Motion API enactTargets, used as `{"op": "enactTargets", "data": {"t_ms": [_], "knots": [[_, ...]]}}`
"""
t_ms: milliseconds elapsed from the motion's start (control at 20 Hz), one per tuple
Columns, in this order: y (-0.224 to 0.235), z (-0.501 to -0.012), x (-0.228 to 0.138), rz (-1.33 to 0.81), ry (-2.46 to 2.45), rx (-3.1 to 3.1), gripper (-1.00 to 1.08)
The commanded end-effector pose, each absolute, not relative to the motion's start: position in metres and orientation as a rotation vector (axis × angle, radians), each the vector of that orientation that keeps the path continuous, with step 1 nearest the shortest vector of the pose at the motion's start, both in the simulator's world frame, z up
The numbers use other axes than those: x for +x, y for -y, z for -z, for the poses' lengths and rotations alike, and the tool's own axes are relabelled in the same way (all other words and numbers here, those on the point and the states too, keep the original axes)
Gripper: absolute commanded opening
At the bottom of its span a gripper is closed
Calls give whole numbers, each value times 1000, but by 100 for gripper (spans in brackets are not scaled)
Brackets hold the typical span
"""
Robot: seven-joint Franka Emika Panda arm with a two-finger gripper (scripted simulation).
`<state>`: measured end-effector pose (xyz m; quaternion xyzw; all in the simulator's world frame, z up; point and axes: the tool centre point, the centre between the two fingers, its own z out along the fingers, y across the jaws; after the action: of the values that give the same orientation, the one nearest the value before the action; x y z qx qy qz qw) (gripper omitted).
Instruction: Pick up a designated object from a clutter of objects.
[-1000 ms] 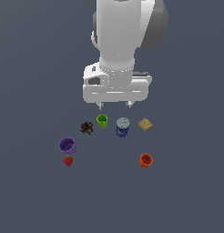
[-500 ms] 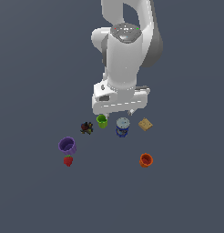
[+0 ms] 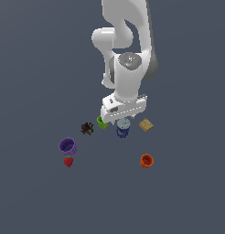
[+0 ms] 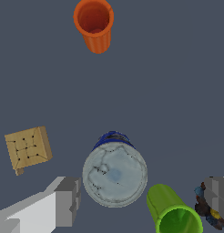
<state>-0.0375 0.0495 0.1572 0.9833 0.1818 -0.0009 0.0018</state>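
Pincer spread wide, grasping nothing, poised above the upright blue can so that fingers flank its pale lid. Green cup just beside the can, inside the finger span, likely a crowding hazard. Wrist view: finger alignment. Exterior view: can amid scattered clutter, between green cup and cracker.

The can stands between cup and cracker (upright).

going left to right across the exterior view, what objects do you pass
purple cup → strawberry → dark lump → green cup → blue can → cracker; the orange cup sits level with the cracker, nearer the camera.
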Motion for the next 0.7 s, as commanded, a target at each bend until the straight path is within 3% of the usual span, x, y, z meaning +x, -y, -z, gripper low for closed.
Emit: {"op": "enactTargets", "data": {"t_ms": [0,650], "knots": [[-53,-145,-45,1,-620,3077,100],[-58,-124,-59,1,-696,3063,100]]}}
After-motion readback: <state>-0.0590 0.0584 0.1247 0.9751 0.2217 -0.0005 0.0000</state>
